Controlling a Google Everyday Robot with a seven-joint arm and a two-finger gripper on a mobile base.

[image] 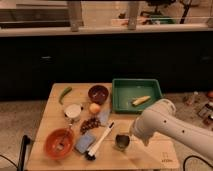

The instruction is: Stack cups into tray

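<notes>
A small dark cup [122, 141] with a pale rim stands upright on the wooden table [55, 116], near its front edge. The green tray [122, 95] sits at the table's back right, with a yellow object [141, 100] lying in it. My white arm [167, 129] reaches in from the right, below the tray. My gripper [132, 135] is at the arm's left end, right beside the cup on its right side. The arm's bulk hides most of the gripper.
A maroon bowl [98, 93], a green pepper [65, 93], a small white bowl [73, 111], a round fruit [94, 107] and grapes [90, 124] lie left of the tray. An orange bowl [59, 142], a blue sponge [85, 143] and a white-handled brush [101, 140] lie at the front left.
</notes>
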